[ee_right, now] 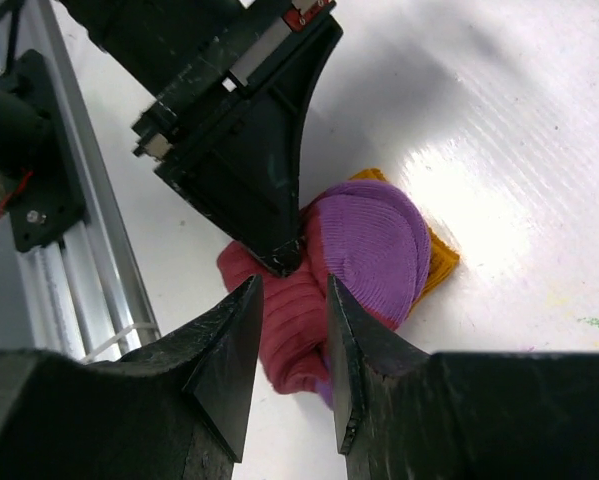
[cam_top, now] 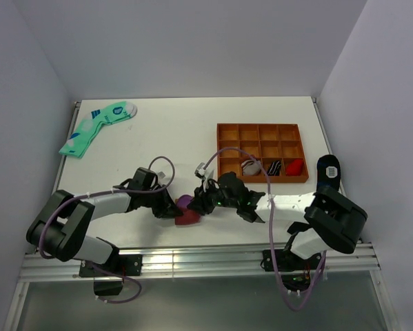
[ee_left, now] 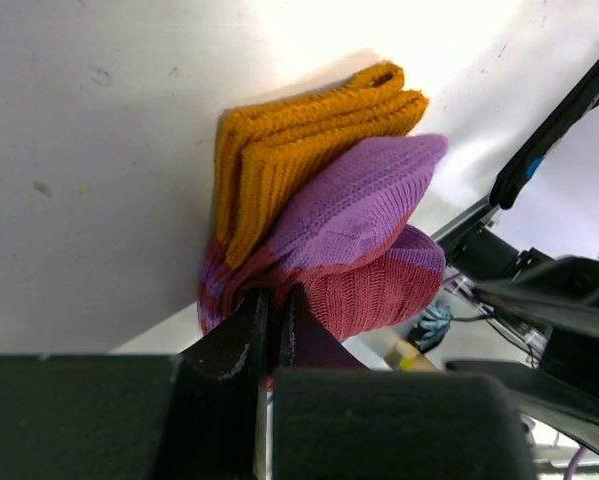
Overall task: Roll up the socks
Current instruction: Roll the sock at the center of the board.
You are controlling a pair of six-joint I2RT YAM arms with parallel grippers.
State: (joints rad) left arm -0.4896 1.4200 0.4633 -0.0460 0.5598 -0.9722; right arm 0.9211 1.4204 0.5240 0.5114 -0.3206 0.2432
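At the near edge of the white table (cam_top: pixel 165 138), seen from above, the two black arms meet nose to nose over the socks (cam_top: pixel 187 212), a small maroon and purple wad lying between the left gripper (cam_top: pixel 172 207) and the right gripper (cam_top: pixel 203 200). Farther back sit a flat orange tray (cam_top: pixel 260 127) divided into square compartments, mint-green socks (cam_top: pixel 96 127) near the left corner, and a black sock (cam_top: pixel 328 170) at the right edge.

From the left wrist, the socks (ee_left: pixel 329 230) show up as a chunky ribbed bundle: folded mustard cuffs on top, a rounded purple knit patch over them, and striped maroon below. The left gripper (ee_left: pixel 274 305) has its jaws pressed nearly together, pinching a fold of the maroon fabric at the bundle's lower edge.

From the right wrist, the right gripper (ee_right: pixel 289 370) hangs over the socks (ee_right: pixel 369 240) with its angular black jaws partly apart, red knit showing in the gap. I cannot tell whether they touch the cloth. The left gripper (ee_right: pixel 279 250) comes in as a tapering black wedge, its tip planted on the bundle.
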